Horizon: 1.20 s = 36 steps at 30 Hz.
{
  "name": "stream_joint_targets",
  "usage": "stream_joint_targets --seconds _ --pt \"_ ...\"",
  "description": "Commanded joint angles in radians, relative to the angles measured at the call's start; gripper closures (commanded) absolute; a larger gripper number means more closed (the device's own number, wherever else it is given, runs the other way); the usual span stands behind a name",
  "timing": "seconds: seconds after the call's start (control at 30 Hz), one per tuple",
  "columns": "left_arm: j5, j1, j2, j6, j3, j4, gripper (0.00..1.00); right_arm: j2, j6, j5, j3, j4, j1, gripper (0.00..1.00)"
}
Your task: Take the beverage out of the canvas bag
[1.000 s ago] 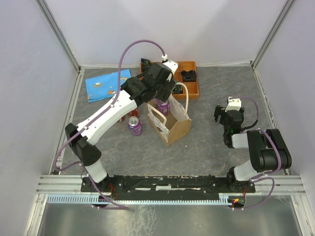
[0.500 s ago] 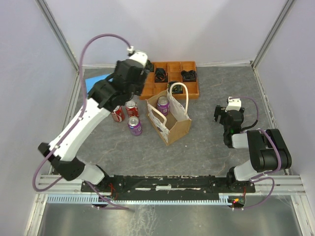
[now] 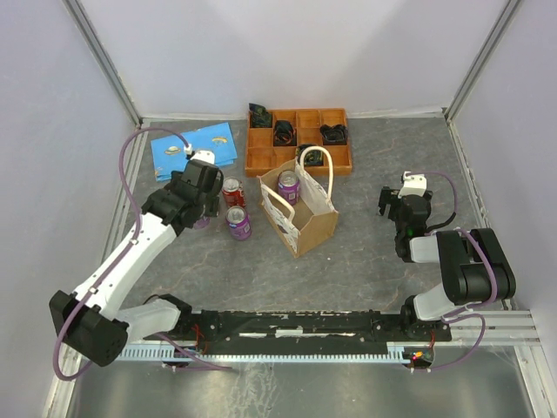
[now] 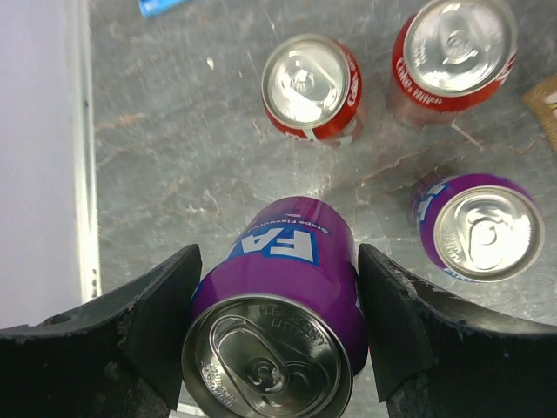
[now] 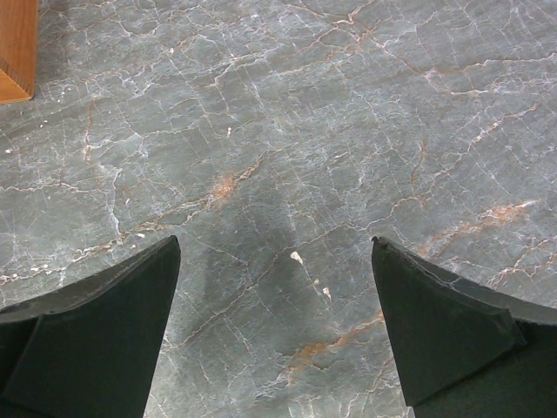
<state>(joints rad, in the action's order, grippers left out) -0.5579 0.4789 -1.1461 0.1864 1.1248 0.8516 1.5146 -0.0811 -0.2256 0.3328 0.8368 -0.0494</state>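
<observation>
Grey marbled stone worktop [image 3: 365, 252], white booth walls all round. On the left side the left pincer [image 4: 278, 270] is closed only a little way around a purple aluminium drink can [image 4: 277, 322], with both black fingers [image 4: 157, 313] pressed on its sides, so the beverage is gripped. From above, the left pincer [image 3: 198, 202] and its can are outside the small boxy tan-brown canvas bag [image 3: 305, 222] with white loop handles, and well to its left. The bag stands upright mid-worktop. The can's base hangs clear of the worktop.

Near the held can stand a red cola can [image 4: 312, 85], a second red cola can [image 4: 452, 57] and a standing purple can [image 4: 483, 231]. One more purple can in the bag [image 3: 287, 185] shows through the open top. An orange wooden compartment tray [image 3: 344, 157] lies behind the bag and a blue flat packet [image 3: 193, 148] sits far left.

The right pincer [image 5: 274, 261] has its jaws wide apart with nothing between them. It is parked over bare worktop, right of the bag.

Step, as I judge it: set-down of a removed can next to the others. The next move calls for lowering until the base sits flat, spreading the fingers, then lifting straight up so neighbours aren't knocked. After that, go back between the handles for the can in the bag.
</observation>
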Motion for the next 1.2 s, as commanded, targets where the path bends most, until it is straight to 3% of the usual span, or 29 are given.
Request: stream_joint_targets --seconds 0.0,0.37,0.83,1.17 --pt "0.051 -0.044 0.066 0.086 -0.074 -0.216 0.97 -0.009 0.005 0.002 0.026 0.033 0.004 0.01" --pt "0.078 -0.07 0.017 0.128 -0.211 -0.365 0.97 -0.008 0.004 0.002 0.026 0.034 0.004 0.01" --pt "0.112 -0.103 -0.121 0.14 -0.263 -0.404 0.97 -0.009 0.005 0.002 0.026 0.034 0.003 0.01" --pt "0.138 -0.113 -0.162 0.14 -0.285 -0.435 0.83 -0.009 0.005 0.002 0.025 0.033 0.003 0.01"
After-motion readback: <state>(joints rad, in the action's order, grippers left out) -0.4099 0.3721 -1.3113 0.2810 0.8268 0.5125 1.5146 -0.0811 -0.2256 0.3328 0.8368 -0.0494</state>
